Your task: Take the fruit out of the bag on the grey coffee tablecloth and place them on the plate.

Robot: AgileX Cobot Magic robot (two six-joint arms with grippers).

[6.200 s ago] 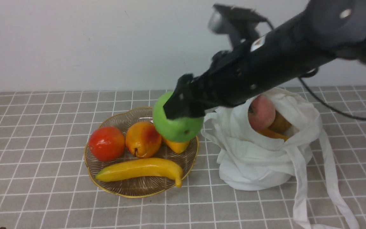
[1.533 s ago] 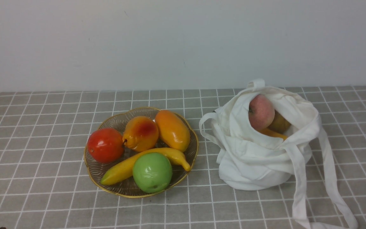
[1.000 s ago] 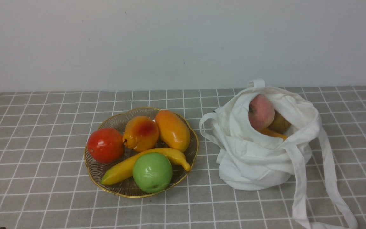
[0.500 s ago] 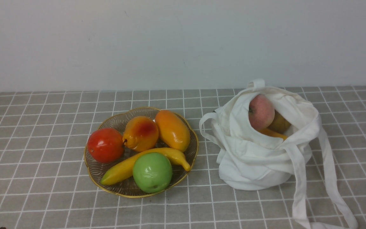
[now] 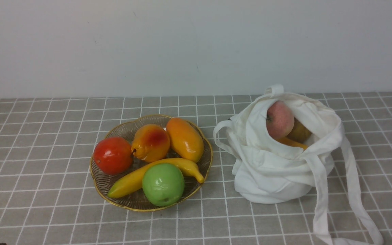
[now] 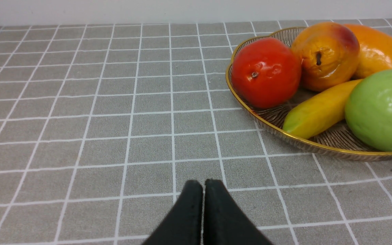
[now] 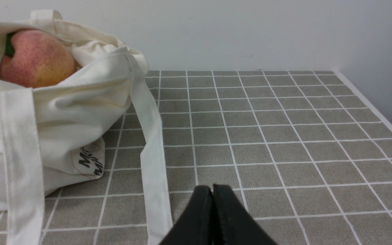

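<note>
Both sets of jaws are sitting pressed together, gripping nothing, low over the grey coffee tablecloth [image 5: 46,211]. Ahead of the left gripper [image 6: 203,185], off to one side, the plate [image 6: 286,131] is carrying the green apple [image 6: 383,110] with other fruit. Beyond the right gripper [image 7: 212,190], the bag [image 7: 46,136] is slumping beside it, pink-red peach [image 7: 36,61] peeking out.
</note>
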